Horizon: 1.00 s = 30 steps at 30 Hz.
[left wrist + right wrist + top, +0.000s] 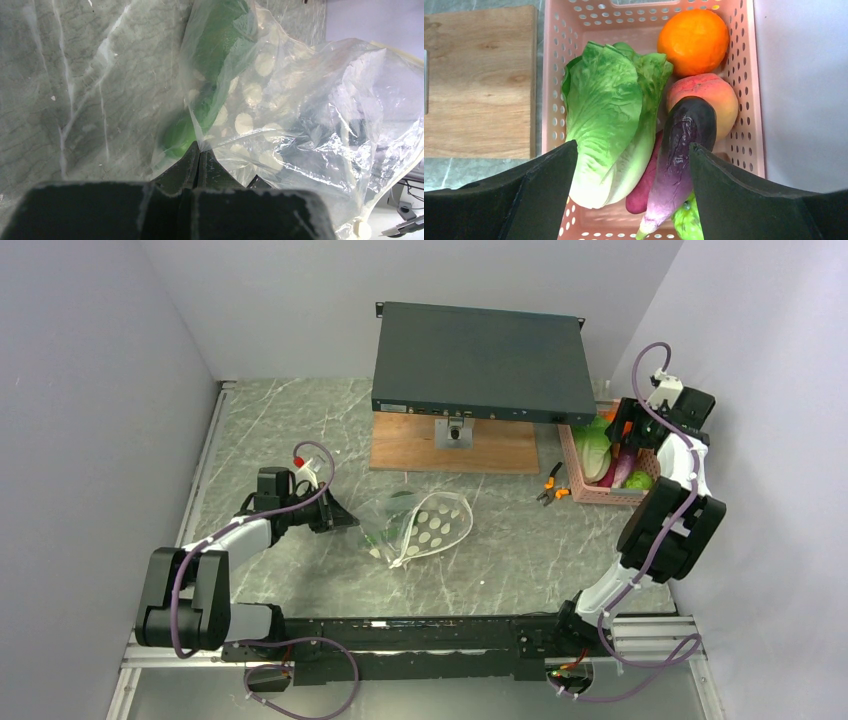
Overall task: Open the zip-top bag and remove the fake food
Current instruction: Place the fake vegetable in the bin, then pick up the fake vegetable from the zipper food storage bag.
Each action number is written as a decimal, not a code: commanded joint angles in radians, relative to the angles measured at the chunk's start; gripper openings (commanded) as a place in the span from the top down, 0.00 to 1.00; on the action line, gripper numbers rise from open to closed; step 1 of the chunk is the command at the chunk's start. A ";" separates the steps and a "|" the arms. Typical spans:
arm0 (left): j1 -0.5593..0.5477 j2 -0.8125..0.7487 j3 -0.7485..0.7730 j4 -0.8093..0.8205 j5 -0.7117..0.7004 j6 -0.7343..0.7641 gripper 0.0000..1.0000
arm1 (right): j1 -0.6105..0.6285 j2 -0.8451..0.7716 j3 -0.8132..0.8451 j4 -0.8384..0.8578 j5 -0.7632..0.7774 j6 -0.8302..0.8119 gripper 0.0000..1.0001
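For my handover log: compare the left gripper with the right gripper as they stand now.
The left gripper is shut, pinching the zip-top bag; the right gripper is open and holds nothing. The left is down at the bag, which has a green piece inside it; the right hangs above the pink basket of fake food. Both are black two-finger grippers.

No text, number or brand can be read in any view. The front strip of the dark flat box (478, 355) carries a few small light marks, too small to make out. The print on the bag (438, 523) is rows of white ovals (244, 122) — a pattern, not lettering.
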 commanded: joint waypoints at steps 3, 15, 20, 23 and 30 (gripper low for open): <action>0.006 -0.035 0.019 0.029 0.014 0.008 1.00 | -0.007 -0.162 -0.074 -0.008 -0.094 -0.076 0.17; 0.006 -0.019 0.026 0.037 0.026 0.013 1.00 | -0.005 -0.498 -0.321 -0.245 -0.438 -0.339 0.18; 0.006 -0.009 0.031 0.044 0.032 0.012 1.00 | 0.009 -0.551 -0.328 -0.416 -0.563 -0.499 0.19; 0.006 0.000 0.033 0.042 0.036 0.013 1.00 | 0.060 -0.546 -0.313 -0.543 -0.607 -0.641 0.20; 0.006 0.004 0.032 0.032 0.039 0.018 1.00 | 0.326 -0.622 -0.333 -0.615 -0.630 -0.820 0.22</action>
